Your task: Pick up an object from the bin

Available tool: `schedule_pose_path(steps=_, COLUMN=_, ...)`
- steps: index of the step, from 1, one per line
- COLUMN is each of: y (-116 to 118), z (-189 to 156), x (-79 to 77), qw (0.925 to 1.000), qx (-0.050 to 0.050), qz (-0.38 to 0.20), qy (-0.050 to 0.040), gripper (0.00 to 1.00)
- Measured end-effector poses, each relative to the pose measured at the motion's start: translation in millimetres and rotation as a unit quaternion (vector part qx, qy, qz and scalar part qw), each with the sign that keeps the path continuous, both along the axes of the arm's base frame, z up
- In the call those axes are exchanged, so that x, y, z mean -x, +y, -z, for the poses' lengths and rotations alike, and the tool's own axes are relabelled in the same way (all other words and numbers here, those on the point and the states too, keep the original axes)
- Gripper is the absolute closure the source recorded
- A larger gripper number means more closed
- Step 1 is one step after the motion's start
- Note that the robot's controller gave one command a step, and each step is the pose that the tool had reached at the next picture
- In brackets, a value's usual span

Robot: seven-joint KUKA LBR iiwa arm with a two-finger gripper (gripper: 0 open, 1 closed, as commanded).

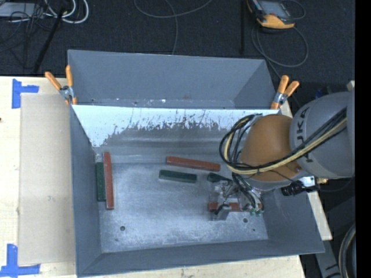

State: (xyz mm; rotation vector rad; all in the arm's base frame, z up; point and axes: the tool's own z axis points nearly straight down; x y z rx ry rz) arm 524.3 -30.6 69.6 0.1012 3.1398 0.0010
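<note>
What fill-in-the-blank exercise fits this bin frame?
1. The gripper is over the bin's ____ half as viewed.
2. The green bar beside a reddish bar lies along the ____ wall.
3. In the middle, the dark green stick lies ____ the back wall than the reddish stick.
Missing: right; left; farther from.

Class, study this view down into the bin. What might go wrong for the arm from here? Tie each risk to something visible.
1. The claw sits low beside the bin's right wall, so it may scrape that slope.
2. A small reddish piece shows at the claw. Whether it is gripped is unclear, so it might drop on lifting.
3. A red-brown stick and a dark green stick lie just beyond. A sideways move could knock them.
</note>
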Motion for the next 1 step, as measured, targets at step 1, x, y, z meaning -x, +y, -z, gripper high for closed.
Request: schedule_pose_path(steps=1, y=-17.3, z=-133.7, x=6.6, qw=0.9996, qx=0.001, qz=-0.027, qy=-0.0037, gripper=1.00)
